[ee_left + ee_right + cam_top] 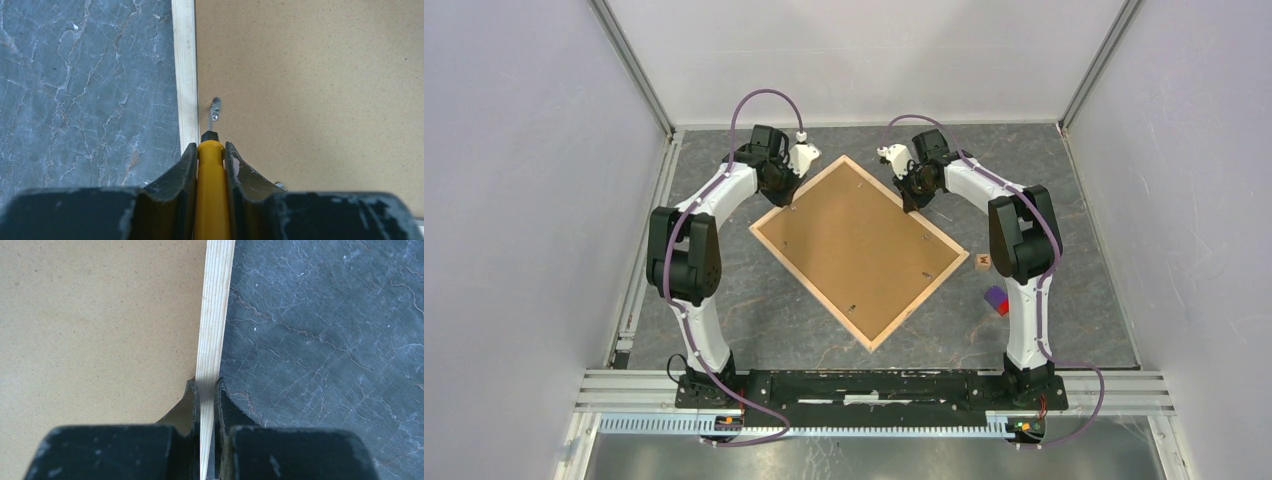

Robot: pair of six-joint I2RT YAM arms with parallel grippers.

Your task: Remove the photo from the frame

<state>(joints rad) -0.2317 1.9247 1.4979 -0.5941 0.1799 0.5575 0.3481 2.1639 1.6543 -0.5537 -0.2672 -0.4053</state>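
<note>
The frame lies face down, turned like a diamond, with its brown backing panel up. The photo is hidden under it. My left gripper is at the frame's far left edge, shut on a yellow screwdriver. The screwdriver's thin tip reaches a small metal clip beside the pale wood edge. My right gripper is at the far right edge. In the right wrist view, that gripper is shut on the frame's wood edge, one finger on the backing side and one on the table side.
A small wooden letter block and a purple and red block lie on the grey marbled table right of the frame, near the right arm. White walls enclose the table on three sides.
</note>
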